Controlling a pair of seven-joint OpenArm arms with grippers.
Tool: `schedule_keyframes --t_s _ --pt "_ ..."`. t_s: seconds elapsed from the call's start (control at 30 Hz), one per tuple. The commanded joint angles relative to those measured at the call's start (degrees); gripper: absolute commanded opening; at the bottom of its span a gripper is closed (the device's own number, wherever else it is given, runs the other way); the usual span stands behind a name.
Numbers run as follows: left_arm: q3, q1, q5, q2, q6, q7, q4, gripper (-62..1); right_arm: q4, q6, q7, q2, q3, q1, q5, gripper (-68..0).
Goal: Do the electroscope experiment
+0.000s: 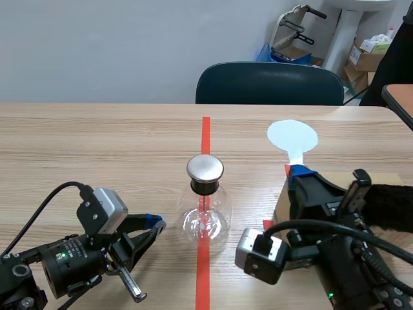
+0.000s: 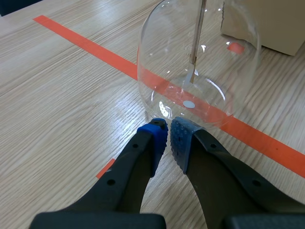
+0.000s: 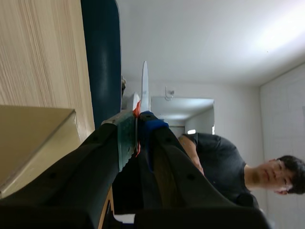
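The flask (image 1: pixel 205 213) stands mid-counter (image 1: pixel 97 142) on the tape line, cap (image 1: pixel 205 168) up. The right pincer (image 3: pixel 138 125) clamps the white paddle (image 1: pixel 292 137) by its stem, probably to bring the disc to the cap. The left pincer (image 2: pixel 167 132), pads nearly together on nothing, sits at the flask's base, perhaps to steady it.

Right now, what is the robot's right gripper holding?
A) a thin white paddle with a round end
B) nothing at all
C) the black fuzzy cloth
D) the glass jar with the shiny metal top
A: the right gripper has its two fingers pressed on the thin white paddle, while the glass jar stands on the table, apart from that gripper.
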State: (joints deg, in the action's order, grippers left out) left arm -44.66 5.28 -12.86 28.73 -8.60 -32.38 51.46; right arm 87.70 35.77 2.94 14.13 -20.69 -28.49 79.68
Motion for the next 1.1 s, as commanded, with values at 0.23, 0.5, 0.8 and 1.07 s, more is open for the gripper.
schedule_keyframes --t_s 0.23,0.5,0.8,1.07 --pt "0.15 0.28 -0.35 -0.11 -0.09 -0.74 0.94 -53.9 0.7 0.61 7.04 0.61 0.13 -0.11 -0.2 -65.7" --pt "0.15 0.28 -0.35 -0.11 -0.09 -0.74 0.94 -53.9 0.7 0.61 3.13 0.61 0.13 -0.11 -0.2 -65.7" --pt "0.15 0.28 -0.35 -0.11 -0.09 -0.74 0.94 -53.9 0.7 0.66 -8.66 0.61 0.13 -0.09 -0.15 -65.7" --pt "0.15 0.28 -0.35 -0.11 -0.09 -0.74 0.94 -53.9 0.7 0.66 -19.67 0.61 0.13 -0.09 -0.15 -65.7"
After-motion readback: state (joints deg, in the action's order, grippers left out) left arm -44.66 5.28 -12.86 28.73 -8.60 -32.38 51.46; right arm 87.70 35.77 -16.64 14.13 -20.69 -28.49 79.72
